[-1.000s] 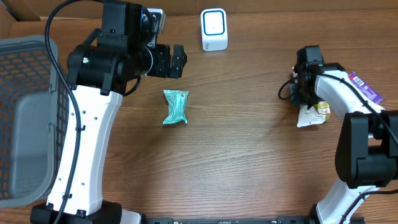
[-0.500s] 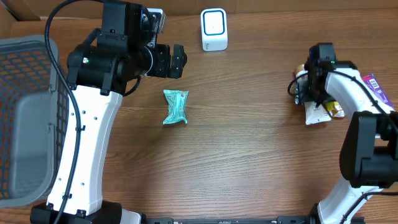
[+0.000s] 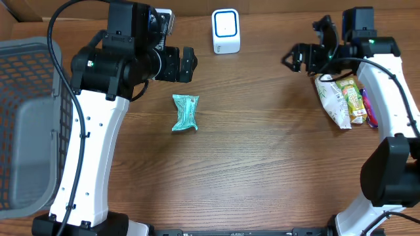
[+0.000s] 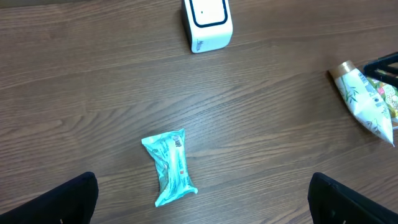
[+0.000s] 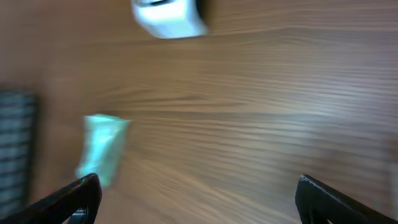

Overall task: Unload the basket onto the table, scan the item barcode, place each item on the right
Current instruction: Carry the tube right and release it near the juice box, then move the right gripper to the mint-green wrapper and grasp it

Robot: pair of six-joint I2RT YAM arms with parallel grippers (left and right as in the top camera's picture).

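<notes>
One teal packet [image 3: 186, 113], one scanner [image 3: 226, 31], two snacks [image 3: 341, 101], one tube, left hand [image 4: 203, 186], right hand [image 5: 198, 183] open

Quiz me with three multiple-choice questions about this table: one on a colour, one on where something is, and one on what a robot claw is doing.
1. What colour is the basket? A. grey. B. red. C. yellow.
2. Where is the teal packet? A. in the basket. B. on the bare table. C. held up in the air.
3. How is the right gripper? A. shut on the teal packet. B. shut on nothing. C. open and empty.

Answers: 1 A, the mesh at the left edge is grey. 2 B, it lies flat on the wood with nothing touching it. 3 C, its fingers stand wide apart with only table between them.
</notes>
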